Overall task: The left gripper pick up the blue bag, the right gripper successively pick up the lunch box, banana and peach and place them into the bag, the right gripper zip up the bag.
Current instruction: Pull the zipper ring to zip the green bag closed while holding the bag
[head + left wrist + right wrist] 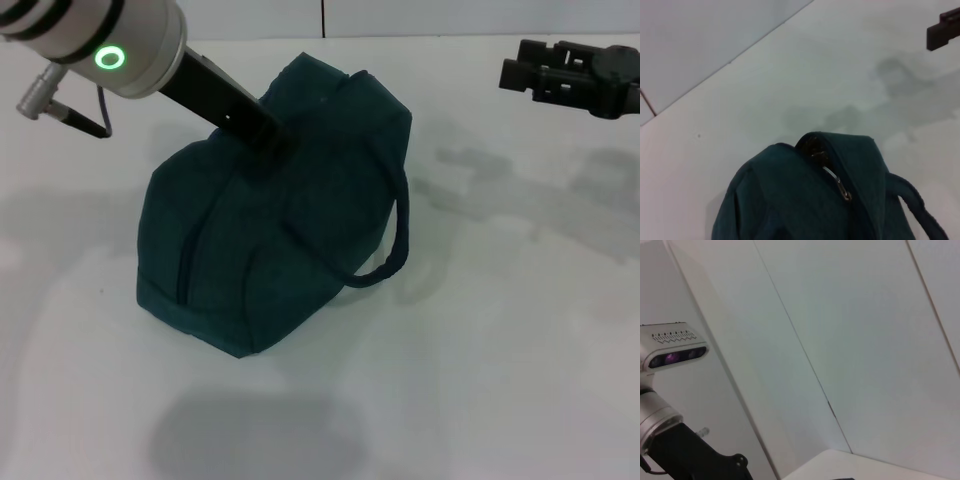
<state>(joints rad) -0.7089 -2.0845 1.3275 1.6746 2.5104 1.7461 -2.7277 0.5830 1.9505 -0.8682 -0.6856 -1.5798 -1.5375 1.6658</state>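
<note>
- Currently the blue bag stands on the white table, a little left of the middle, and its zipper seems closed along the top.
- The left gripper is at the top of the bag, pressed into the fabric near the zipper end; its fingertips are hidden in the cloth, so I cannot tell if they grip or not.
- The right gripper hangs above the far right part of the table, well apart from the bag; it carries nothing, and the pictures do not show clearly how its fingers stand.
- I judge the bag is soft and light in itself: the cloth folds and sags, so it will bend and swing when lifted, not keep a stiff form.
- Good places to take hold are the loop handle at the right side, or the metal ring pull of the zipper, which the left wrist view shows at the end of the zipper.
- Count: one bag, one handle loop plainly visible (a second is not clear), one zipper pull, two grippers.
- No lunch box, banana or peach is in view; I suppose they are inside the bag, but this I cannot see.
</note>
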